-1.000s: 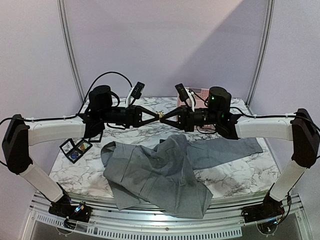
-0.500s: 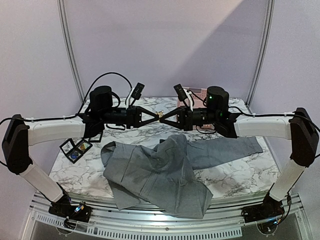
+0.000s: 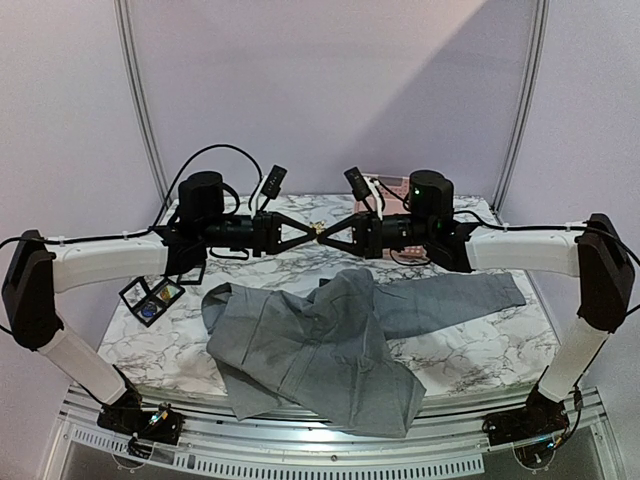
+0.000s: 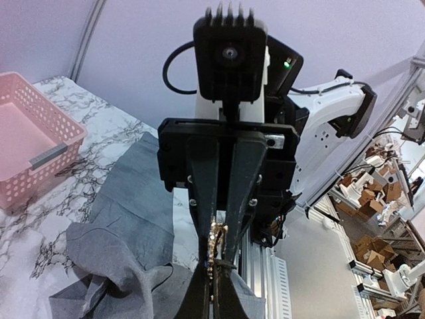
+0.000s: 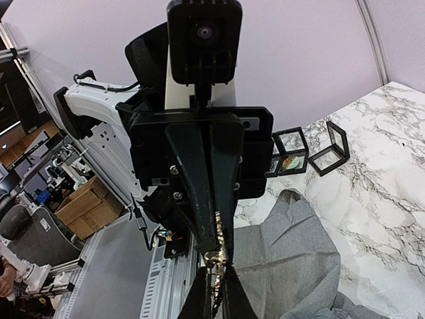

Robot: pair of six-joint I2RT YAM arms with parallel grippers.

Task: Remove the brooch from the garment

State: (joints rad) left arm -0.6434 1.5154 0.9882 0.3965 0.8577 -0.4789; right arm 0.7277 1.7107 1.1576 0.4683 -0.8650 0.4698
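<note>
Top view: left gripper (image 3: 306, 232) and right gripper (image 3: 331, 235) meet tip to tip above the table (image 3: 480, 350), brooch (image 3: 318, 231) just a gold speck between them. Wrist views show it closer: both jaw pairs pinched together on the brooch, held clear of the cloth. The garment (image 3: 310, 345) lies crumpled on the table below; pink basket (image 4: 33, 143) is plain in the left wrist view

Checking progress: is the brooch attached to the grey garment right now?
No, the brooch is pinched in mid-air between the left gripper and right gripper, above the garment.
</note>
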